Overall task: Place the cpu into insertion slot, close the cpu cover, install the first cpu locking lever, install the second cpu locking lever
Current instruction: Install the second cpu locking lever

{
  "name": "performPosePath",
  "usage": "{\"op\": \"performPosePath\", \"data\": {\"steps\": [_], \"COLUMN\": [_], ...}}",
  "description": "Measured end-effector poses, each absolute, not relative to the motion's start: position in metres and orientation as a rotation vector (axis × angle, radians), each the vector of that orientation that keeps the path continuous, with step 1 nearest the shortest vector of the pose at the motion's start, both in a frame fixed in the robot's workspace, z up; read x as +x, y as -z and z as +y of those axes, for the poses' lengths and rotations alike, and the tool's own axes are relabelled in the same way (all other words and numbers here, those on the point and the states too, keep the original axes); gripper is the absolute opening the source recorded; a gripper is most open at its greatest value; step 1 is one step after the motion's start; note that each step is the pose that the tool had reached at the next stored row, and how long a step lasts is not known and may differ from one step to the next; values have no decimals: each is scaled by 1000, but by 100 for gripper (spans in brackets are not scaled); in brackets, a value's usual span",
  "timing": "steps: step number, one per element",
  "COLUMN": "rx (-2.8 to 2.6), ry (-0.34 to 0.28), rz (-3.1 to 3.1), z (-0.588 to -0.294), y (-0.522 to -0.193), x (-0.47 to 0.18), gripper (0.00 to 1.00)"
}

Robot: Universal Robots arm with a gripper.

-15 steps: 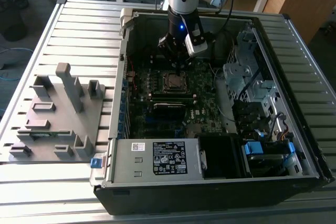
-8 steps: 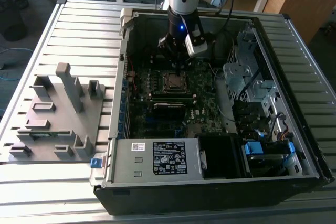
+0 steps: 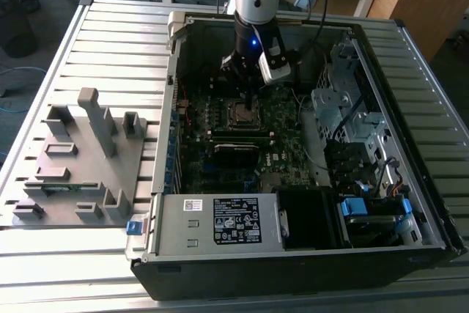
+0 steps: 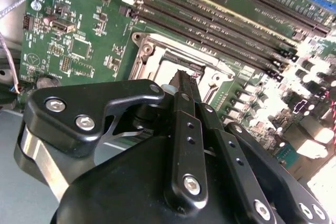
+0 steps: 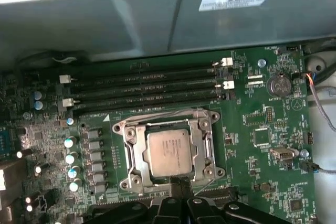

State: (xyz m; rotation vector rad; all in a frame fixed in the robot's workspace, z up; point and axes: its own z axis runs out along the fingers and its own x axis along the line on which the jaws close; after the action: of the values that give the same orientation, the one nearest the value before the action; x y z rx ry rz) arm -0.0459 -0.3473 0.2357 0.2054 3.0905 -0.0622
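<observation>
Black pincer clenched, empty, tips at edge of silver metal cpu cover closed over grey-brown square cpu.

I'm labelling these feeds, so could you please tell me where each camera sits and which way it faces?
Exterior view: off the arm, high, looking down into the open PC case; the arm's lower part and claw show above the socket.
Second wrist view: on the arm, looking along the claw at the cover and memory slots; claw links show large.
First wrist view: on the arm, looking down at the cpu under the cover; the claw's tips show.
All share the socket and claw.
</observation>
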Motion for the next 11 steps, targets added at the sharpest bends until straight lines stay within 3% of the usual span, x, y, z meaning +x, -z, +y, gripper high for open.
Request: {"op": "performPosePath", "data": {"steps": [11], "rx": [206], "ry": [50], "rz": [3091], "z": [-363], "y": [-236], "x": [-46], "gripper": [10]}}
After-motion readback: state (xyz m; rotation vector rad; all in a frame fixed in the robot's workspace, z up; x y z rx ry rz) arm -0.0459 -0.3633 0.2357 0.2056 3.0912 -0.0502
